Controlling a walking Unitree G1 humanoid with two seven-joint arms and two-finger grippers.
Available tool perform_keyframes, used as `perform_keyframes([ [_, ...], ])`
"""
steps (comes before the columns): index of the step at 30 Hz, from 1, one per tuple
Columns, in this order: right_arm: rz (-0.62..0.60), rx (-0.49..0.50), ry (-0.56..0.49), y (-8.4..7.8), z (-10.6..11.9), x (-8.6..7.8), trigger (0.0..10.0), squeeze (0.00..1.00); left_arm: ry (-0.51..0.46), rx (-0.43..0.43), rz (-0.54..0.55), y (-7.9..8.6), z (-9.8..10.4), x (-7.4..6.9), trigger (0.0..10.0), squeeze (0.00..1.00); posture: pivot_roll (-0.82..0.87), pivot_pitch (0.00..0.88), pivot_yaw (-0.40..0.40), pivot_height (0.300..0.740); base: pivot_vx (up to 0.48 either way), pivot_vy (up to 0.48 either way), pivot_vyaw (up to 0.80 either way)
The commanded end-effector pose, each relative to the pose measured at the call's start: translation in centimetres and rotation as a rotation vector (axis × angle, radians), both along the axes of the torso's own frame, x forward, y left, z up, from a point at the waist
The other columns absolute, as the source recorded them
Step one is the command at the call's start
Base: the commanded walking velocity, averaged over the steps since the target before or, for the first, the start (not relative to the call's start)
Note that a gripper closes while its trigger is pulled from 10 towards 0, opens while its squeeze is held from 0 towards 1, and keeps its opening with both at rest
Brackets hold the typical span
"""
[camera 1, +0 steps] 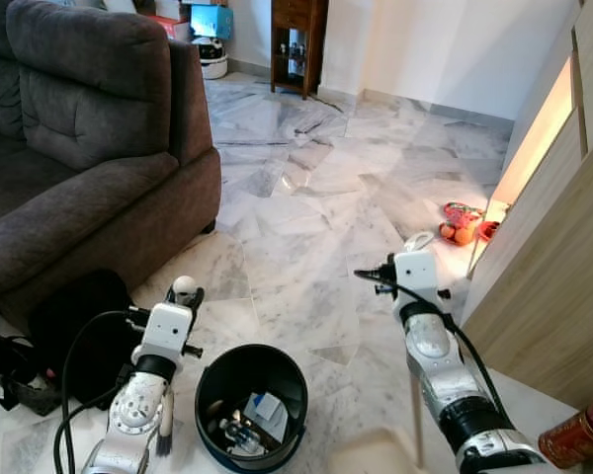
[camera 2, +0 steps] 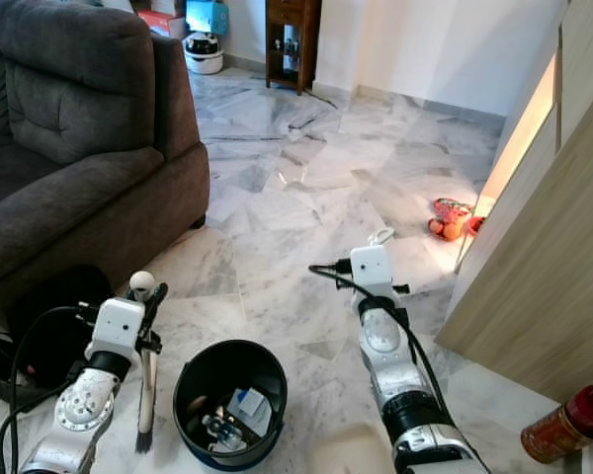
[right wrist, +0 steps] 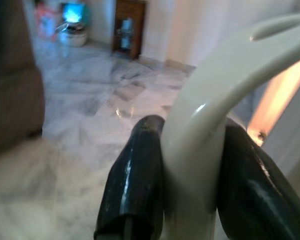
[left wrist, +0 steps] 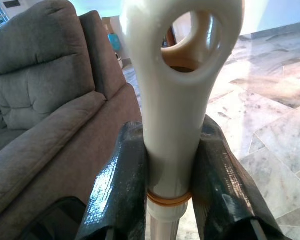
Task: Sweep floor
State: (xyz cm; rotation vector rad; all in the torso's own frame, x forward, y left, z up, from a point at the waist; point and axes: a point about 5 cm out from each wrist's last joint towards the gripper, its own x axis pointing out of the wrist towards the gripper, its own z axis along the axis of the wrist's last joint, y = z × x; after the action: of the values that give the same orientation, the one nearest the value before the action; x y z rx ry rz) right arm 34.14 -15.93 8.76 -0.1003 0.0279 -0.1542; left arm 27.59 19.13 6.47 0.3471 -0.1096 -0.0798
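My left gripper (camera 1: 185, 293) is shut on the white handle of a small brush (left wrist: 175, 100), just below the loop at its top. The brush hangs upright, its dark bristles (camera 2: 143, 439) down by the marble floor (camera 1: 316, 197). In the left wrist view both black fingers (left wrist: 122, 185) press the handle's sides. My right gripper (camera 1: 420, 247) is shut on the curved white handle (right wrist: 215, 100) of a dustpan, whose cream pan (camera 1: 376, 454) rests low at the front. A black bin (camera 1: 212, 395) holding some litter stands between my arms.
A grey sofa (camera 1: 89, 148) fills the left side, with a black bag (camera 1: 69, 316) and cables at its foot. A wooden cabinet wall (camera 1: 563, 276) runs along the right, with orange and red toys (camera 1: 460, 225) beside it and a red canister (camera 1: 578, 430). A dark shelf (camera 1: 296, 44) stands far back.
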Motion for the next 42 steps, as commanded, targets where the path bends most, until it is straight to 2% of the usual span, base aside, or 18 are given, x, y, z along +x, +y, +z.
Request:
perform_keyframes([
  [1, -0.06, 0.076, -0.051, -0.6, 1.1, 0.3, 10.0, 0.0, -0.045, 0.017, 0.003, 0.2, 1.0, 0.4, 10.0, 0.0, 0.19, 0.0, -0.03, 0.74, 0.0, 0.0, 0.0],
  [5, -0.097, 0.078, -0.029, -1.0, 0.7, 0.2, 10.0, 0.0, -0.046, 0.015, 0.004, 0.2, 1.0, 0.4, 10.0, 0.0, 0.19, 0.0, -0.03, 0.74, 0.0, 0.0, 0.0],
  [8, -0.109, 0.041, 0.027, -1.5, 0.0, 0.0, 10.0, 0.0, -0.045, 0.014, 0.004, 0.1, 0.9, 0.4, 10.0, 0.0, 0.19, 0.0, -0.031, 0.74, 0.0, 0.0, 0.0],
  [10, -0.137, 0.012, 0.128, -2.3, -1.3, -0.4, 10.0, 0.0, -0.044, 0.013, 0.005, 0.2, 0.9, 0.3, 10.0, 0.0, 0.19, 0.0, -0.033, 0.74, 0.0, 0.0, 0.0],
  [17, -0.134, -0.04, 0.289, -3.3, -3.6, -1.4, 10.0, 0.0, -0.039, 0.008, 0.0, 0.0, 0.7, 0.2, 10.0, 0.0, 0.18, 0.0, -0.032, 0.74, 0.0, 0.0, 0.0],
  [20, -0.128, -0.049, 0.335, -3.4, -4.2, -1.6, 10.0, 0.0, -0.039, 0.006, -0.006, -0.1, 0.7, 0.2, 10.0, 0.0, 0.18, 0.0, -0.032, 0.74, 0.0, 0.0, 0.0],
  [29, -0.091, -0.056, 0.386, -3.1, -4.8, -1.9, 10.0, 0.0, -0.035, 0.007, -0.018, -0.2, 0.7, 0.1, 10.0, 0.0, 0.19, 0.0, -0.031, 0.74, 0.0, 0.0, 0.0],
  [36, -0.07, -0.067, 0.39, -3.1, -5.2, -2.2, 10.0, 0.0, -0.032, 0.005, -0.02, -0.2, 0.6, 0.1, 10.0, 0.0, 0.19, 0.0, -0.032, 0.74, 0.0, 0.0, 0.0],
  [37, -0.06, -0.04, 0.341, -3.0, -4.9, -2.1, 10.0, 0.0, -0.032, 0.006, -0.018, -0.3, 0.6, 0.0, 10.0, 0.0, 0.19, 0.0, -0.031, 0.74, 0.0, 0.0, 0.0],
  [38, -0.06, -0.04, 0.341, -3.0, -4.9, -2.1, 10.0, 0.0, -0.032, 0.006, -0.018, -0.3, 0.6, 0.0, 10.0, 0.0, 0.19, 0.0, -0.031, 0.74, 0.0, 0.0, 0.0],
  [40, -0.018, -0.074, 0.218, -2.5, -3.7, -1.8, 10.0, 0.0, -0.034, 0.012, -0.004, -0.2, 0.5, -0.1, 10.0, 0.0, 0.19, 0.0, -0.029, 0.74, 0.0, 0.0, 0.0],
  [42, -0.018, -0.063, 0.17, -2.4, -3.3, -1.8, 10.0, 0.0, -0.039, 0.021, 0.016, 0.1, 0.6, -0.2, 10.0, 0.0, 0.19, 0.0, -0.028, 0.74, 0.0, 0.0, 0.0],
])
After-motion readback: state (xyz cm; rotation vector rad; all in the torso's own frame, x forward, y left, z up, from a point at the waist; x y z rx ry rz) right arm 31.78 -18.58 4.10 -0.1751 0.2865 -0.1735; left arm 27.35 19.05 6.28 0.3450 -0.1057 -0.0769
